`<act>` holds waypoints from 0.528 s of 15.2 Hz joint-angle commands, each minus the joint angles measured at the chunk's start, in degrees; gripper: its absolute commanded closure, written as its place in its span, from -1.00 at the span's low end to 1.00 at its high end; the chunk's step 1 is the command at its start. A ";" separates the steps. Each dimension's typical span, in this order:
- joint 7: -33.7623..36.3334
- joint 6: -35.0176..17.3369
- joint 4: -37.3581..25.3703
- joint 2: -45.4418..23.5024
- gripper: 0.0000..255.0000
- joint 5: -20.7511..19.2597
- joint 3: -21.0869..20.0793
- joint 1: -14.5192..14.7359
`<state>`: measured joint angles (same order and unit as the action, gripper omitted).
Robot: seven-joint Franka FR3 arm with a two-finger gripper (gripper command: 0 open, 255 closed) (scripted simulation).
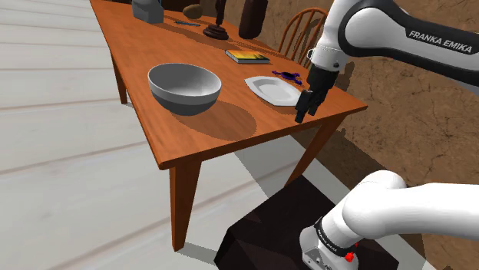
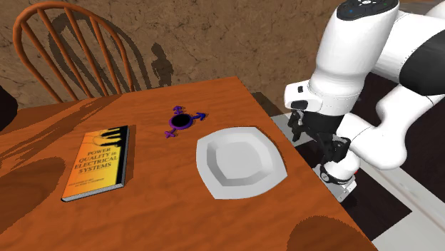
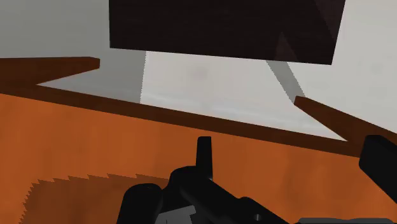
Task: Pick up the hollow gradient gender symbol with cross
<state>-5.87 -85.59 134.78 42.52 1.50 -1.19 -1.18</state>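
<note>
I've got the gripper [image 1: 304, 110] hanging straight down at the table [image 1: 199, 134] edge, jaws spread and empty, plate [image 1: 272, 88] at its 10 o'clock.

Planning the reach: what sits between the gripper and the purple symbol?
The white plate. In the shoulder view it lies between the gripper and the symbol; otherwise the stretch is bare tabletop.

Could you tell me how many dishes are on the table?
2: a grey bowl near the front left corner of the table and a white plate beside the purple symbol. More may hide at its far end.
</note>
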 commanded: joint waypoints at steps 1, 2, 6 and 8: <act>0.00 0.00 0.00 0.00 -1.00 0.00 0.00 0.00; -1.04 -0.40 -1.10 -1.64 -1.00 -0.89 0.83 -0.40; -5.04 -1.79 -6.13 -8.45 -1.00 -3.97 3.97 -1.81; -6.99 -2.32 -9.02 -12.00 -1.00 -5.22 5.43 -2.42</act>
<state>-11.73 -87.88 127.31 32.15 -3.00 3.43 -3.25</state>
